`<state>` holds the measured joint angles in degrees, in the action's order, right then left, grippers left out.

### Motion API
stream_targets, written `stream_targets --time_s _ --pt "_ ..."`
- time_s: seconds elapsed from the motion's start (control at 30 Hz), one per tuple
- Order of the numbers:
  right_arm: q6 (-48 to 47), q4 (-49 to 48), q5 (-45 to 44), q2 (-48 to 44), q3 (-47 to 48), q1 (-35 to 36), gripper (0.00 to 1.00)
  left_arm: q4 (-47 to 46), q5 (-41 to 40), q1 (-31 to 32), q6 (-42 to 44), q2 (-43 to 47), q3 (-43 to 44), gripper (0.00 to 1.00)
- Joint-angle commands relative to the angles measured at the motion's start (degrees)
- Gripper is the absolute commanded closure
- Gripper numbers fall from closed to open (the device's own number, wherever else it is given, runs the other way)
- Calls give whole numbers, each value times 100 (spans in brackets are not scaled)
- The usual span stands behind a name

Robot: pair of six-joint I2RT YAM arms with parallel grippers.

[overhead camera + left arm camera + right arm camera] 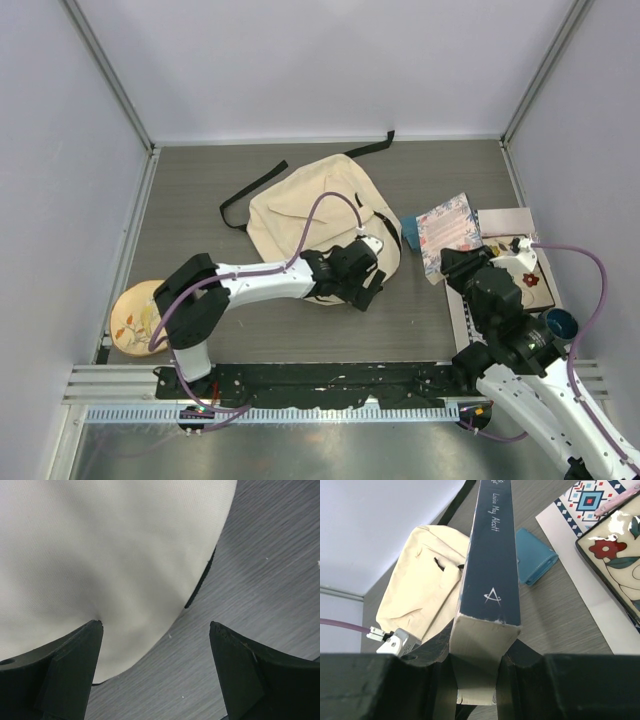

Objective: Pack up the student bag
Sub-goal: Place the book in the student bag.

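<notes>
The right wrist view alone shows the dark spine of the book (492, 570) clamped in the right gripper (477, 675), just right of the student bag (310, 215). The left wrist view shows the left gripper (156, 625) spread wide apart over the bag's near-right edge. The left arm reaches low and outstretched to the bag, which lies flat on the table (200, 190), strap end toward the far side, long axis unclear.

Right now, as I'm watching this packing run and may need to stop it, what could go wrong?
1. The right claw pinches the Alcott book by one end only; it could pivot or slip.
2. The left claw stands open at the edge of the cream backpack, gripping nothing, and no opening shows, so the book may just shove the bag.
3. The blue pouch lying between them could get knocked.
</notes>
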<state>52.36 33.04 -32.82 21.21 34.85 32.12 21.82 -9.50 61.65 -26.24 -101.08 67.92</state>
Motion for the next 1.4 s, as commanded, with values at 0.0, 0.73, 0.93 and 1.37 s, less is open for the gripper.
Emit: stream_targets --time_s 0.0,0.73,0.93,1.37 --pt "29 -386 -278 -65 312 -4 99 138 -193 5 443 -192 581 11" --pt "169 -386 -111 -100 127 -4 99 279 -202 14 813 -1037 1259 42" --pt "161 -386 -102 -100 118 -4 99 270 -193 14 787 -993 1285 74" --pt "187 -394 -32 -91 83 -4 99 349 -289 5 761 -721 1311 100"
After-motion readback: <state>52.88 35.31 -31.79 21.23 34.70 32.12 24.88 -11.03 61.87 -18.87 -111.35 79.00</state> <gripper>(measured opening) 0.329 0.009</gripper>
